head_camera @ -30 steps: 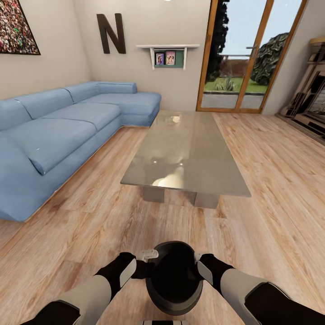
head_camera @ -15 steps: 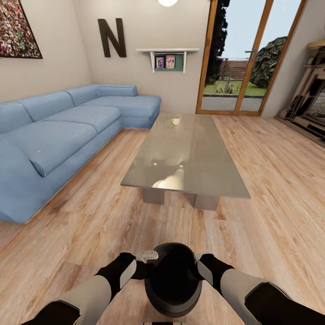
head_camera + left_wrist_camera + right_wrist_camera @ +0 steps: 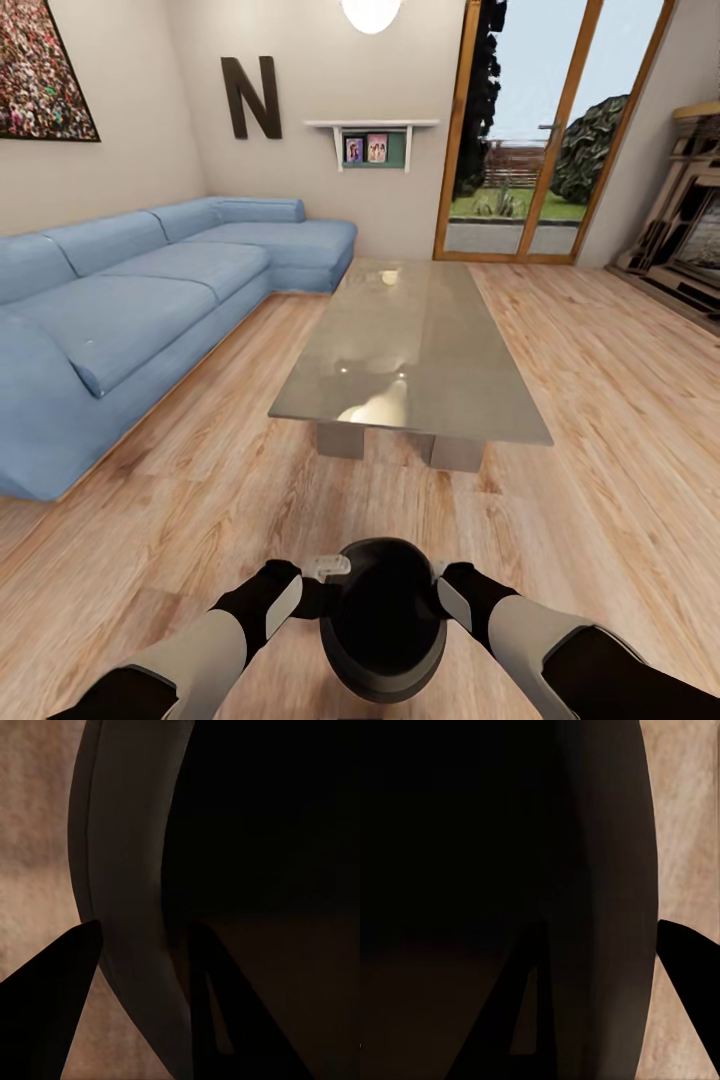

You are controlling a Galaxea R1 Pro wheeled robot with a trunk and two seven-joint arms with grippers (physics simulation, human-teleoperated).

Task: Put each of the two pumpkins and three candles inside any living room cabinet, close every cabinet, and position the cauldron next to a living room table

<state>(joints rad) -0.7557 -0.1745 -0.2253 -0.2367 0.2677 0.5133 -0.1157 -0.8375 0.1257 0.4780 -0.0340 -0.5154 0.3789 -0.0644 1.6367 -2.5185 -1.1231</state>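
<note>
1. The left gripper [image 3: 335,568] clamps the left rim of the cauldron [image 3: 384,618]. In the left wrist view one dark finger [image 3: 45,1005] sits outside the wall and the other inside the bowl, with the rim [image 3: 120,907] between them.
2. The right gripper [image 3: 436,572] grips the right rim the same way. In the right wrist view one finger [image 3: 690,982] lies outside the wall and the other inside the dark hollow.
3. The cauldron is held between both arms, near and centred, over the floor [image 3: 600,430]. It is well short of the table's [image 3: 420,345] near end.
4. The cauldron is round, smooth and matt black, with a wide mouth and a thick, rolled lip.
5. The table is long, low and rectangular. Its glossy grey top mirrors the ceiling lamp [image 3: 371,12], and it rests on two blocky grey legs.
6. The floor is pale wood plank with clear grain.
7. A blue fabric corner sofa [image 3: 140,290] with soft cushions runs along the left wall.
8. Far right stands a glazed door [image 3: 540,130] in an orange-brown wooden frame.
9. On the far wall hang a dark letter N [image 3: 251,97] and a small white shelf [image 3: 372,130].
</note>
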